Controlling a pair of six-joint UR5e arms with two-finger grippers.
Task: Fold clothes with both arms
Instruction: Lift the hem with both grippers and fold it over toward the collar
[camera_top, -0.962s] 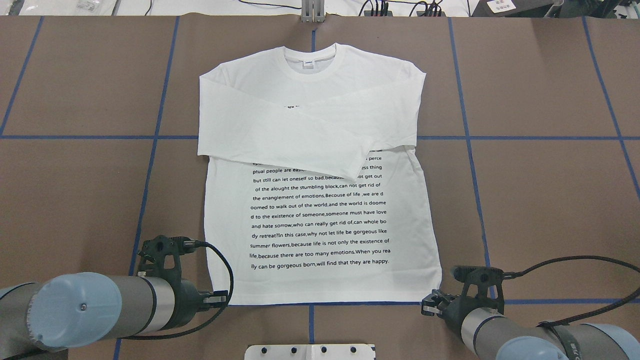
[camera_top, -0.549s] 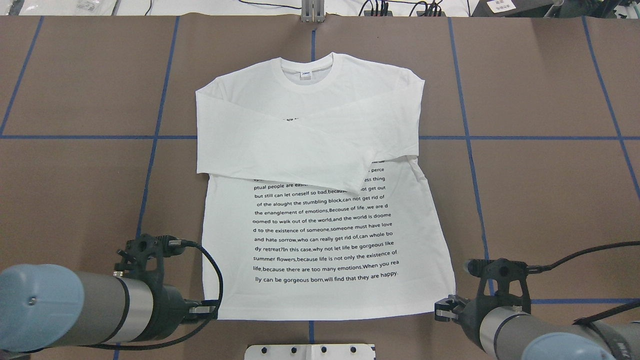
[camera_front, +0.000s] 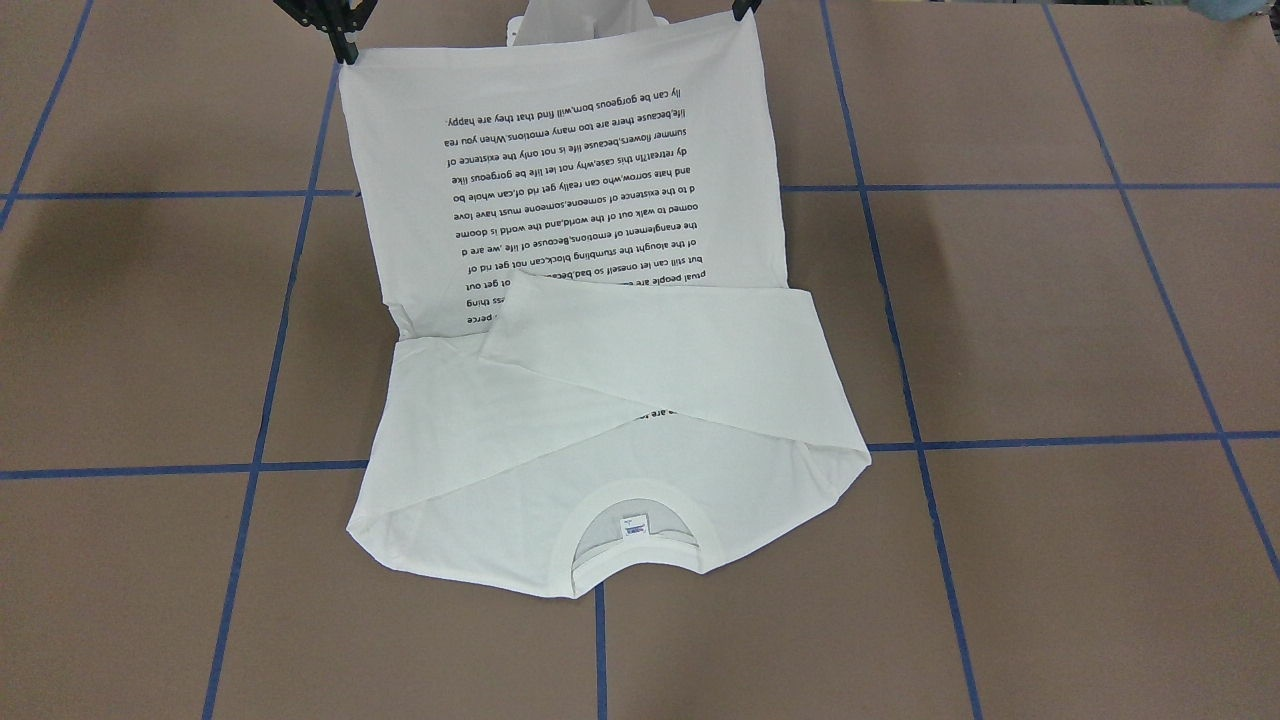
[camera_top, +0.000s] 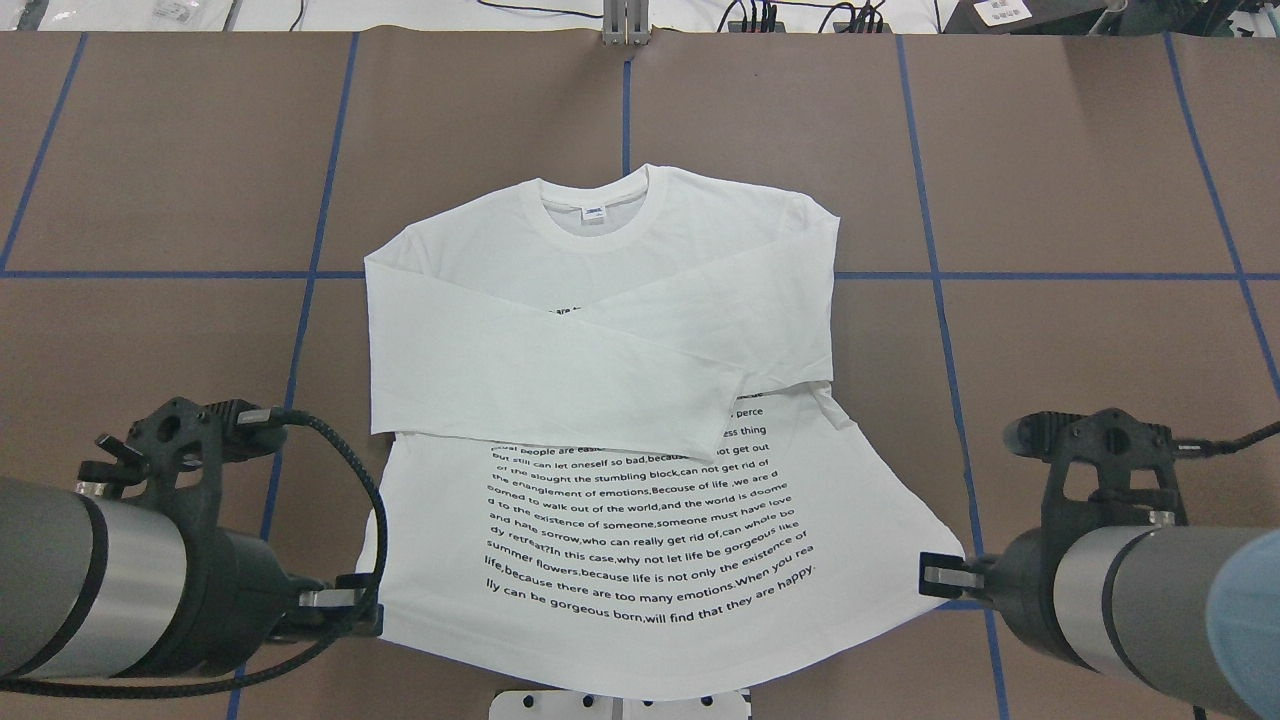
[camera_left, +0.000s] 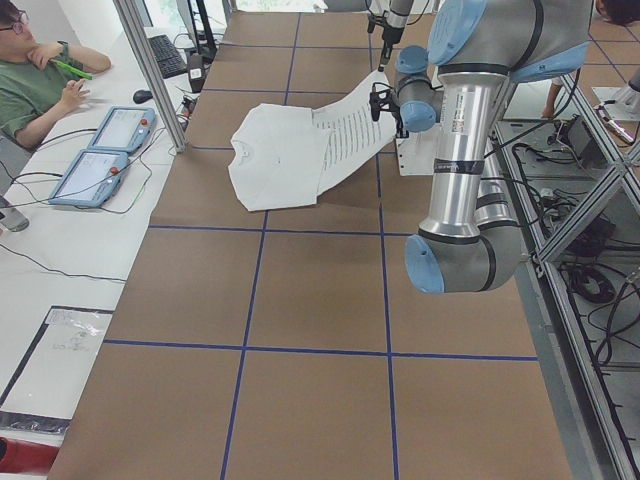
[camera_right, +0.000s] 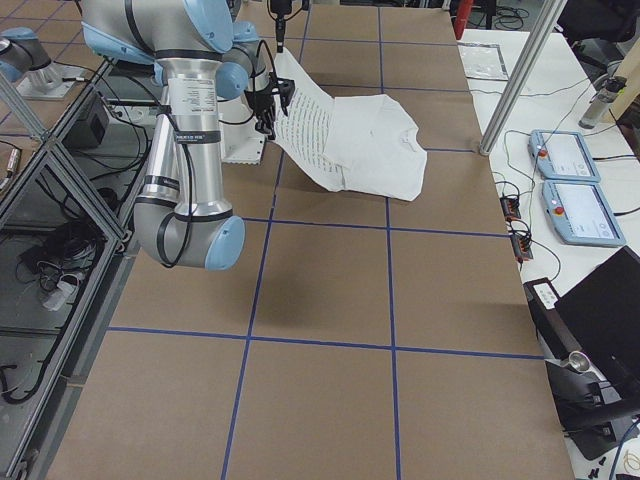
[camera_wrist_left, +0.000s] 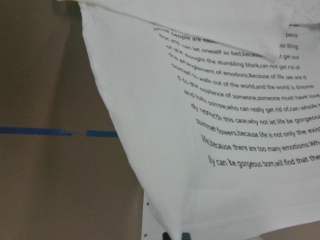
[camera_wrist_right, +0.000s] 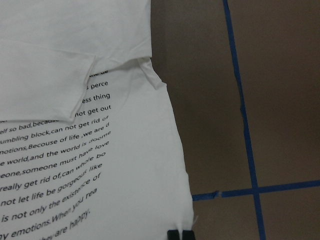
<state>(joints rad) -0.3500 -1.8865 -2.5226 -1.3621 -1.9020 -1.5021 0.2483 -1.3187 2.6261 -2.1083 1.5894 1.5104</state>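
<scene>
From the front: holds the shirt (camera_front: 600, 420) up by both hem corners at the robot's edge of the table (camera_front: 1050, 330), with the right gripper (camera_front: 343, 42) pinching one corner and the left gripper (camera_front: 745, 8) pinching the other, barely in frame. Leaves the collar (camera_front: 640, 560) end flat near the table's middle, with sleeves (camera_front: 690, 360) crossed over the chest and the text (camera_front: 590, 190) sloping up toward the hem.

From overhead: grips with jaws narrow on the cloth, with the hem sagging between them over the white base (camera_top: 520, 702) and the label (camera_top: 595, 211) inside the collar.

From the left end: lifts the hem clear of the table, collar end down; person (camera_left: 40, 80) seated past the operators' edge.

From the right end: shows that slope beside the near arm.

Left wrist: pinches the cloth at the frame's bottom, above blue tape (camera_wrist_left: 40, 131).

Right wrist: clamps black fingertips (camera_wrist_right: 174, 235) on the hem corner.
</scene>
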